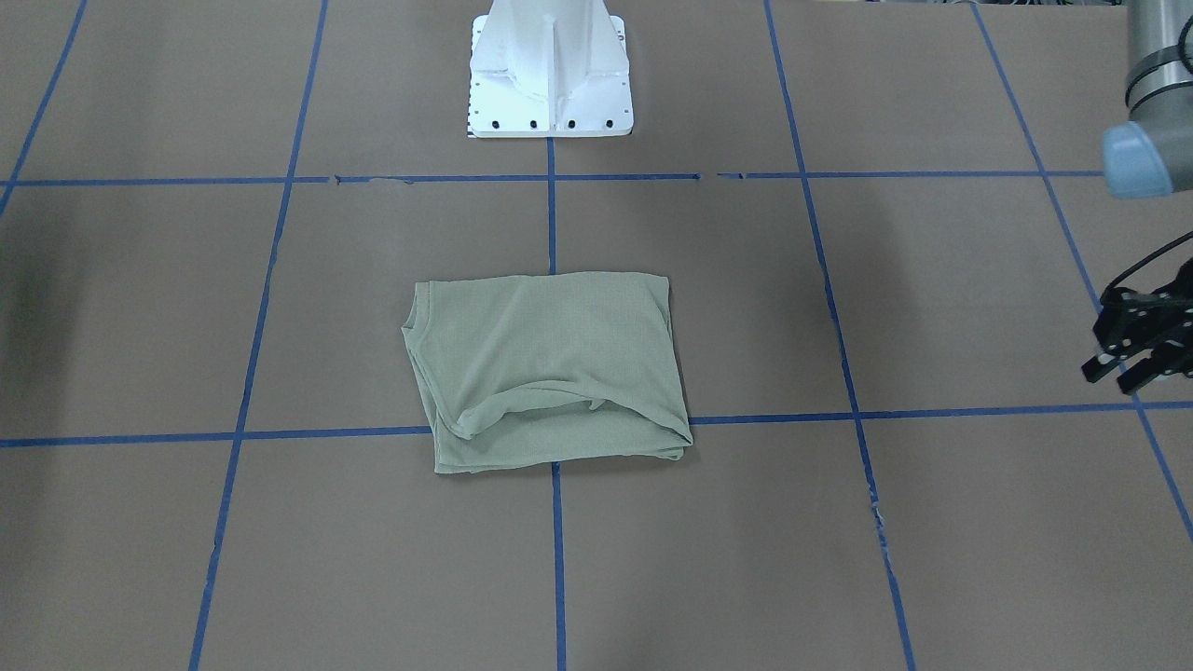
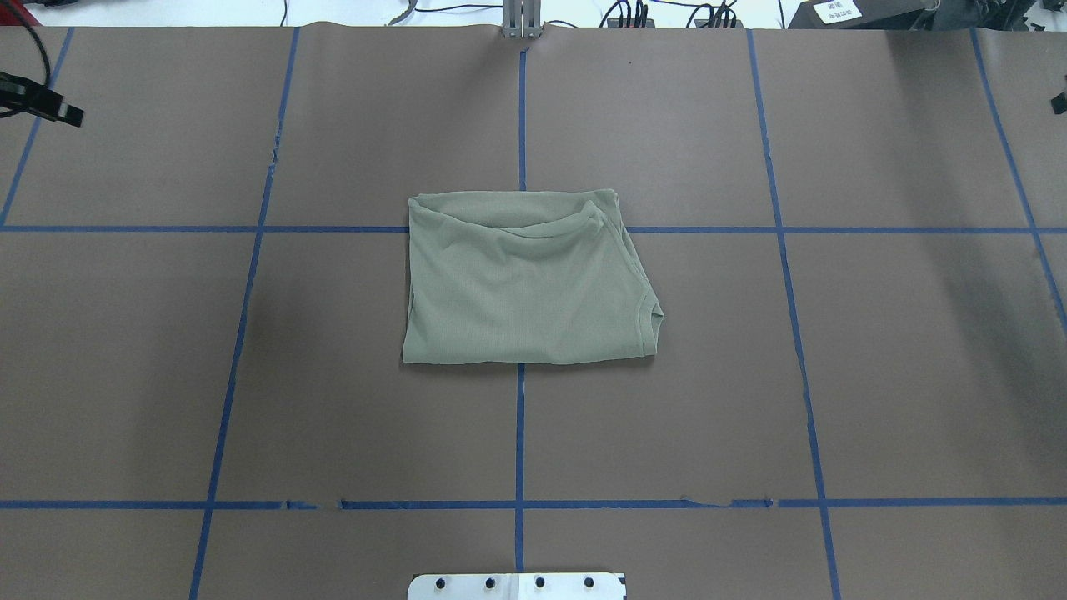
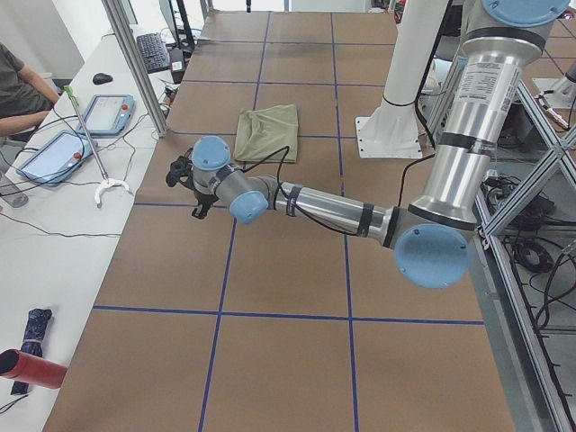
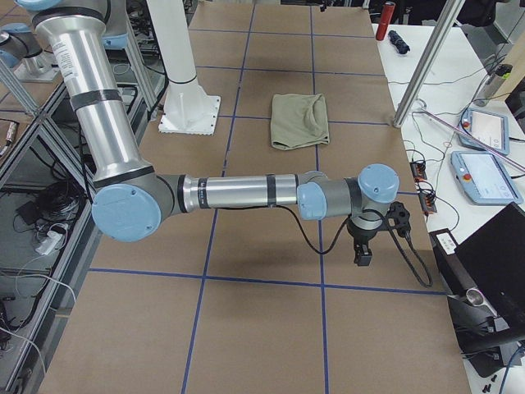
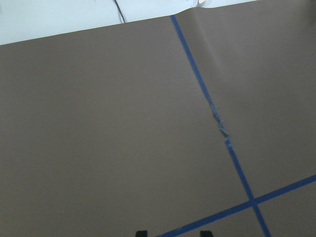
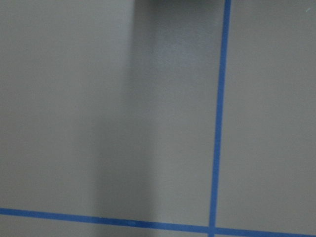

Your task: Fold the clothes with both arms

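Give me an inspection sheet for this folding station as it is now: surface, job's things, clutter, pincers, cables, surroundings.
Surface: brown table covering with a blue tape grid; the tape is chipped in spots.
Job's things: sage-green shirt lies folded in a compact rectangle at the centre, and neither arm touches it.
Clutter: nothing seen.
Grippers: left pincer open and empty, off to one side; right pincer far to the other side, cannot tell if open or shut.
Cables: black cable loops to the left pincer, clear of the shirt.
Surroundings: white pedestal base; control tablets on a side bench; seated person.
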You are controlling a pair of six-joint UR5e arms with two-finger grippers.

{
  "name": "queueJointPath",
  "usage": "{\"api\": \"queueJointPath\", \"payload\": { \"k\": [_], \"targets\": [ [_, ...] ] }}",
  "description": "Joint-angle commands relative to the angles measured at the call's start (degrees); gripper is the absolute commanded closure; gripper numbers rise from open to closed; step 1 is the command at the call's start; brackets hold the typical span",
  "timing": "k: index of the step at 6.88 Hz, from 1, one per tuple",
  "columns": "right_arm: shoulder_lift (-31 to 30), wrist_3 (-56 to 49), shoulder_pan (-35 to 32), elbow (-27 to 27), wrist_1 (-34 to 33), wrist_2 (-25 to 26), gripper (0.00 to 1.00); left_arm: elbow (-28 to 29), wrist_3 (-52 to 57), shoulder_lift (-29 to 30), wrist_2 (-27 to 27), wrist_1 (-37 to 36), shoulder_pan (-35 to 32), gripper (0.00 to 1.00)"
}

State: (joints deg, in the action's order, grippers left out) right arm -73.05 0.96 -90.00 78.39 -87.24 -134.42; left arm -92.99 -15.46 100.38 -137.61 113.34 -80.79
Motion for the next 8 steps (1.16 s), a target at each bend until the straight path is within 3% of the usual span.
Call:
{"api": "queueJointPath", "payload": {
  "k": [1, 3, 4, 6, 7, 8],
  "targets": [
    [-1.7, -2.5, -1.1, 2.5, -2.8, 0.8, 0.00, -3.0, 3.9, -2.4, 0.0, -6.6, -3.1, 0.49],
    [-2.9, 6.9, 3.1, 5.2, -2.5, 1.4, 0.00, -2.2, 2.4, -3.4, 0.2, -7.5, -2.9, 0.43],
    [-7.8, 7.3, 3.3, 10.9, -2.3, 1.4, 0.00, -2.8, 2.8, -5.4, 0.0, -7.4, -3.0, 0.26],
    [-13.5, 7.7, 3.5, 18.4, -2.8, 1.2, 0.00, -3.3, 3.0, -9.9, -0.5, -6.1, -3.2, 0.22],
    [-14.1, 7.6, 3.8, 18.8, -2.8, 0.7, 0.00, -3.4, 6.5, -11.0, -0.6, -6.2, -3.3, 0.00],
    [-14.6, 7.7, 3.9, 19.8, -2.8, 0.8, 0.00, -4.1, 6.8, -10.4, -0.1, -6.9, -4.9, 0.00]
  ]
}}
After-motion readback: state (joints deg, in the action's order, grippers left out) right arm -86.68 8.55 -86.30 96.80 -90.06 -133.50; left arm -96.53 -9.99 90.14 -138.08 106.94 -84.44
